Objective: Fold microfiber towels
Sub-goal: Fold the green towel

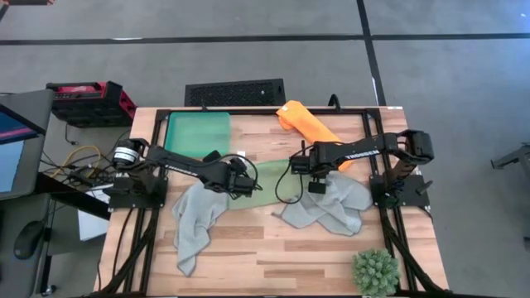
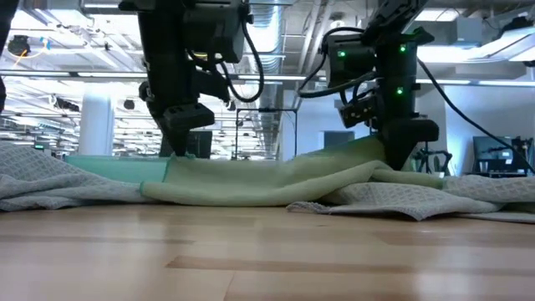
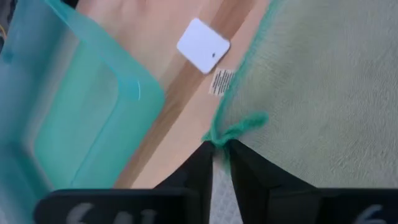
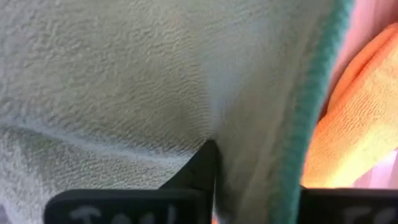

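Light green towel (image 1: 267,178) pinched at opposite ends by left claw (image 1: 245,184) and right claw (image 1: 317,176), grey towels (image 1: 195,217) beneath, green tray (image 1: 197,132) beside.

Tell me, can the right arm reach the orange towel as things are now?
Probably yes. The orange towel lies uncovered just beyond the right gripper, with nothing between them. But that gripper looks pinched on the green towel, so it must let go first.

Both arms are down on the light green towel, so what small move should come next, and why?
Probably let go of both corners together. The left pincer pinches the light green towel at its teal-edged corner, beside the green tray; the right pincer is down on the opposite end, fabric bunched against it. The towel sags flat between two grey towels, so letting go should leave it lying there.
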Controlling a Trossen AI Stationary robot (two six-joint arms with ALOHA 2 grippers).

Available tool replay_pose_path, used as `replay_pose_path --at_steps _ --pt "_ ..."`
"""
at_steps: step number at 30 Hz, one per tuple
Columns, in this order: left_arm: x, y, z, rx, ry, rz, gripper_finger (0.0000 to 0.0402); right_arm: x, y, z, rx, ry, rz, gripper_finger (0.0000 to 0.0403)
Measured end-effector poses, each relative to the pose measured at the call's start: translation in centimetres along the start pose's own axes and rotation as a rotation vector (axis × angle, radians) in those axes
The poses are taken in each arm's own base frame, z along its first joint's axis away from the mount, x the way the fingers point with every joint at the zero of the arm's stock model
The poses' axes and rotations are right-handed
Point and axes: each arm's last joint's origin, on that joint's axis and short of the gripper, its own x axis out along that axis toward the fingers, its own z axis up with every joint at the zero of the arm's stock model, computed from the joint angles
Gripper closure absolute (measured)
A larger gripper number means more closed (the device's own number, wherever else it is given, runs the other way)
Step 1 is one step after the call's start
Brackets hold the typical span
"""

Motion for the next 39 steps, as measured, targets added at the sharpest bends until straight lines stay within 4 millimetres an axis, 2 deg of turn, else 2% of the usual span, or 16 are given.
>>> replay_pose_path --at_steps 7,11,15,19,25,28,34,39 --pt "0.3 0.3 0.6 0.026 -0.021 0.002 0.0305 0.0 0.0 0.6 -0.06 -0.057 -0.007 0.0291" --pt "0.4 0.2 0.5 0.032 0.002 -0.026 0.0288 -0.4 -0.4 0.7 -0.029 -0.045 -0.023 0.0264" --pt "-0.5 -0.5 -0.1 0.146 0.007 -0.088 0.0286 -1.8 -0.8 1.1 0.062 -0.045 0.041 0.0249" --pt "-2.4 -1.4 -1.3 0.281 -0.053 -0.124 0.0289 -4.7 -0.5 1.0 0.052 -0.13 0.135 0.0242" --pt "-5.5 -3.9 -3.8 0.444 -0.103 -0.303 0.029 -9.0 1.4 -1.2 -0.022 -0.31 0.164 0.0243" --pt "-6.3 -5.4 -4.8 0.501 -0.152 -0.35 0.029 -10.7 2.8 -2.0 -0.068 -0.437 0.193 0.0246" --pt "-5.1 -7.3 -6.4 0.584 -0.187 -0.327 0.029 -12.5 5.7 -3.2 -0.152 -0.551 0.238 0.0248" --pt "-3.9 -7.7 -6.7 0.601 -0.185 -0.286 0.029 -13.0 6.8 -3.3 -0.175 -0.592 0.26 0.0248"
